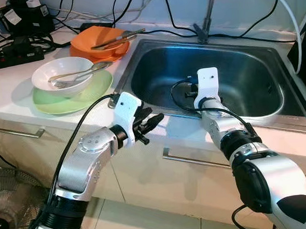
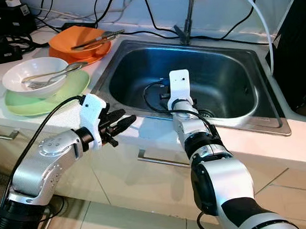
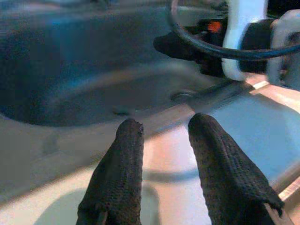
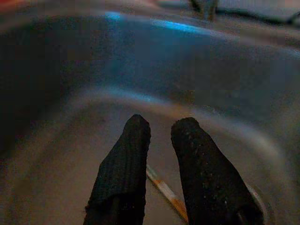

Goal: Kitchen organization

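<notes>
Your right claw (image 4: 157,140) hangs inside the sink (image 1: 254,74), fingers slightly spread, empty. A thin stick (image 4: 164,190) lies just beneath its tips, running crosswise. Your left claw (image 3: 161,145), also spread, hovers over the worktop (image 1: 6,97) edge, farther off.

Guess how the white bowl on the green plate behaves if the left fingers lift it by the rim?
White bowl looks like glazed ceramic: probably rigid, slick, breakable. The spoon and fork lie loose across it, so they would likely slide or rattle if it tilts. Green plate beneath could shift too.

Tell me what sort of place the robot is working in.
Most likely a home kitchen counter. A stainless steel sink with a faucet is set into a pale countertop, used dishes are stacked beside it, including a white bowl holding a fork and spoon, and drawer handles run below.
</notes>
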{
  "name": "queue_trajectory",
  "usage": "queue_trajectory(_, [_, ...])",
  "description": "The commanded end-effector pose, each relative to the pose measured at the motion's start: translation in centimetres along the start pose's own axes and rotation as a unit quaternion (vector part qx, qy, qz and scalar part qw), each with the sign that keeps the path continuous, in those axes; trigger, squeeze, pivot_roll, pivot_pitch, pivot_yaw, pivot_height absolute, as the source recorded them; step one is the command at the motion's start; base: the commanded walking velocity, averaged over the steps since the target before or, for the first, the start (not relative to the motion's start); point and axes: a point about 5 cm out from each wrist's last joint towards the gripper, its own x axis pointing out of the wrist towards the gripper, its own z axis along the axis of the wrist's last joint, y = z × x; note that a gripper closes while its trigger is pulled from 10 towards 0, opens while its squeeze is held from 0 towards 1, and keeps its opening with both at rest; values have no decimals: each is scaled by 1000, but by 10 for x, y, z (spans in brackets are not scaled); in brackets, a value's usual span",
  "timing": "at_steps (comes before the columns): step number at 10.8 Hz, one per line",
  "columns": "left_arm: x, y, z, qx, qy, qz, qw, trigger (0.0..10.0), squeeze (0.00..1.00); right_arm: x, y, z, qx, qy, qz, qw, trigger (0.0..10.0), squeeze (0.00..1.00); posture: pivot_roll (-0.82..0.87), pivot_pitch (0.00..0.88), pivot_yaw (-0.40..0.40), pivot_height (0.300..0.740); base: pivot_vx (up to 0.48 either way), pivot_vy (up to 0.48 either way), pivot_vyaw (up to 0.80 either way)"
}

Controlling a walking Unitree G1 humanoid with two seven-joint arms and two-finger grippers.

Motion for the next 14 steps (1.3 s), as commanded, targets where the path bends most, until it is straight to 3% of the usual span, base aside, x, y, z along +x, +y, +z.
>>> queue_trajectory(1, [1,4,5,28,-12,24,999,10000,0,1,5,19,-2,-50,13,999,10000,0,-39,0,-31,740,0,0,0])
queue_trajectory(3, [2,8,9,46,-27,45,998,10000,0,-1,9,34,5,-108,30,994,10000,0,-39,0,-31,740,0,0,0])
queue_trajectory(4, [4,11,13,64,-43,61,995,10000,0,-8,11,44,6,-164,36,986,10000,0,-54,0,-26,740,0,0,0])
queue_trajectory(6, [6,13,16,82,-62,81,991,10000,0,-24,11,42,-10,-223,38,974,10000,0,-77,0,-20,740,0,0,0])
queue_trajectory(11, [8,20,17,100,-85,114,985,10000,0,-60,-6,15,-4,-236,15,972,10000,0,-112,8,-6,740,0,0,0])
queue_trajectory(13, [6,22,18,112,-89,122,982,10000,0,-67,-5,9,-8,-229,28,973,10000,0,-114,9,-7,740,0,0,0])
queue_trajectory(14, [2,26,20,144,-89,138,976,10000,0,-71,5,1,12,-211,35,977,10000,0,-109,11,-9,740,0,0,0])
